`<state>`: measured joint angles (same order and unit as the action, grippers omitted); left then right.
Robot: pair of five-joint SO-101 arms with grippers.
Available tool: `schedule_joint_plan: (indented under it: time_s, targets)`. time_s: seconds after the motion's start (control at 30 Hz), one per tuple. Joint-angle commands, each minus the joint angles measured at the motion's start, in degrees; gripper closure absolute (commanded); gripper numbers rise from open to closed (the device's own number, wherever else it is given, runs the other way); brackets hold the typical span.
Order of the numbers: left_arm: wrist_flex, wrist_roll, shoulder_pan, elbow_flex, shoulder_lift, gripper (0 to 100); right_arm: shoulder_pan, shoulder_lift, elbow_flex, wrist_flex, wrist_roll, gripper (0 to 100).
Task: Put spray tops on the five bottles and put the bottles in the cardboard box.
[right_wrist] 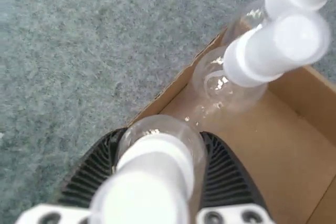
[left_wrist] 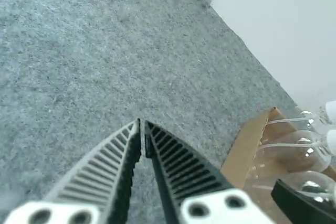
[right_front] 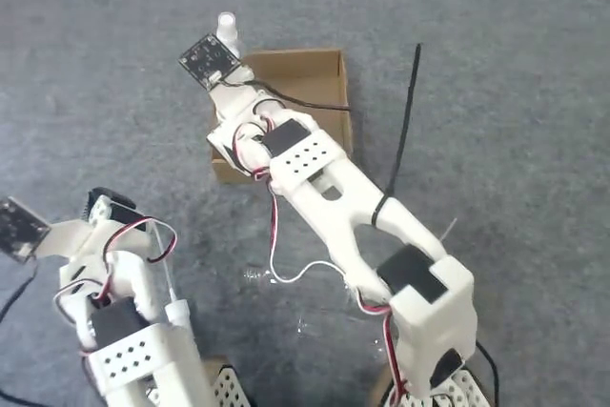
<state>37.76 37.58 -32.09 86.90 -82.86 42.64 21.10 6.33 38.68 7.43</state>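
Over on the left, our left claw (left_wrist: 143,129) is pinched together with just a sliver between the jaws and nothing in it. It hangs over bare grey table (left_wrist: 79,51), off to the side of the action, so we're guessing that arm is parked.

Moving right, the cardboard box (right_front: 319,69) sits mid-table with the right arm stretched out over its left side. The right claw (right_wrist: 160,136) is closed around a clear bottle (right_wrist: 157,127) that already has its white spray top (right_wrist: 152,166) on, jaws hugging the glass on both sides. The bottle is right at the box's wall. From the wrist camera it looks just inside that wall, but we can't tell if its base is down on the box floor.

Further right in the box there are at least two other bottles (right_wrist: 231,82), tops on, standing close together and near the one we're holding. We can't count the full set from here.

So our read is that we're on the boxing step for this bottle, probably late in the job. The next move calls for settling it on the cardboard without bumping its neighbours. Then we'd open the jaws only a bit wider than the glass and lift straight up, because the wall runs right by one jaw and the spray top sticks up between them.
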Motion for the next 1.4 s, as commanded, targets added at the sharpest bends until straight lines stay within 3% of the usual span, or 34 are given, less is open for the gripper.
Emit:
schedule_joint_plan:
  time_s: [0.0,0.5,0.73,1.37]
  targets:
    - [-1.8,-0.6,-0.2,-0.7,-0.8,99,0.6,-0.4,4.8,-0.3,-0.6,99.2]
    - [-1.8,-0.6,-0.2,-0.7,-0.8,99,0.2,5.5,9.4,0.2,-0.5,98.7]
    - [-1.8,-0.6,-0.2,-0.6,-0.8,99,0.1,6.9,9.8,0.3,-0.5,85.9]
    - [-1.8,-0.6,-0.1,-0.6,-0.8,99,-0.4,5.6,10.1,3.8,-0.5,82.0]
